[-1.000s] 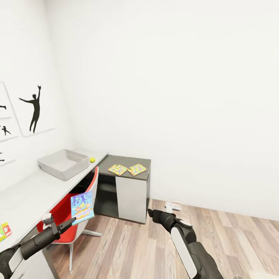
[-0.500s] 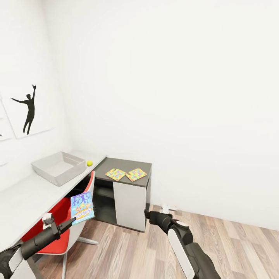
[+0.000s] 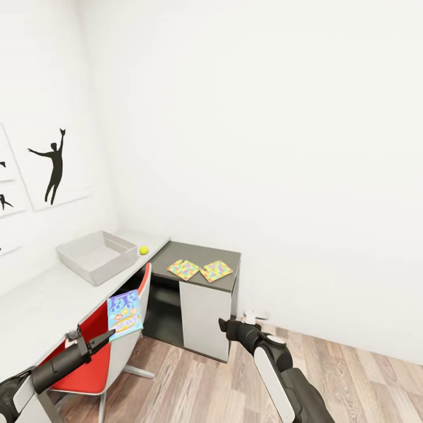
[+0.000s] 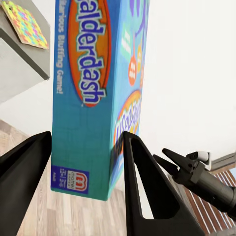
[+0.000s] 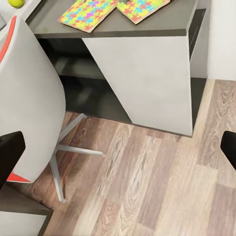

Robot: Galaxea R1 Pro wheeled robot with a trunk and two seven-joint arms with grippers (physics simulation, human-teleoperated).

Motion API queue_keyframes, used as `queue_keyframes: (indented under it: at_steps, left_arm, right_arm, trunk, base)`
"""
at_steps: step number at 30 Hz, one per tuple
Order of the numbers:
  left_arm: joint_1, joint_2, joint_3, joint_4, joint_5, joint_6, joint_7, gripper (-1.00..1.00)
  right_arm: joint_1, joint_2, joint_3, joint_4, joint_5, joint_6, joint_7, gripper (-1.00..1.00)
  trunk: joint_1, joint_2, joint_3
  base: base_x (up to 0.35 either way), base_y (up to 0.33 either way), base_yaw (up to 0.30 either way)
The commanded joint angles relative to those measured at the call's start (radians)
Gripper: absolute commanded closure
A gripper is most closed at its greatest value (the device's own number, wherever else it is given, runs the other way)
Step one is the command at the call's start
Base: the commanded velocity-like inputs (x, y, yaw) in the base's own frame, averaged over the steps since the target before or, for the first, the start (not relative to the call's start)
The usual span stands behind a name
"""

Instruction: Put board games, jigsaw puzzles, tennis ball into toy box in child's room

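My left gripper [image 3: 110,335] is shut on a blue board game [image 3: 124,314], held upright above the chair; the left wrist view has the box [image 4: 93,93] clamped between both black fingers [image 4: 142,187]. On the white table [image 3: 41,299] stands the light grey toy box [image 3: 97,256], and the tennis ball [image 3: 144,250] lies just beside it. Two jigsaw puzzles [image 3: 184,269] [image 3: 216,271] lie flat on the lower dark grey side unit, also seen as puzzles [image 5: 88,11] in the right wrist view. My right gripper [image 3: 223,324] hangs open over the floor, holding nothing.
A red and grey swivel chair [image 3: 111,346] is tucked under the table, below the held box. The side unit [image 3: 205,305] has a white door and an open shelf. Wooden floor [image 3: 194,382] spreads to the right. Silhouette pictures [image 3: 56,167] hang on the left wall.
The whole picture has shifted sideways and back as the camera moved. My left gripper keeps the blue board game at the same place before me.
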Motion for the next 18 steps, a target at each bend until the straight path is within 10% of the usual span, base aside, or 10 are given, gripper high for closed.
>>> queue_keyframes:
  at_steps: [1,18]
  left_arm:
    - [0.000,0.000,0.002,0.000,0.003,0.010,-0.004,1.00]
    - [0.000,0.003,0.011,0.000,0.004,0.013,-0.005,1.00]
  right_arm:
    - [0.000,0.000,0.003,-0.001,-0.011,0.002,-0.010,-1.00]
    - [0.000,0.000,0.012,-0.001,-0.011,-0.019,-0.010,-1.00]
  trunk:
    - [0.001,-0.001,0.000]
    - [0.001,-0.001,0.000]
  base:
    - [0.094,0.000,0.000]
    - [0.010,0.000,0.203]
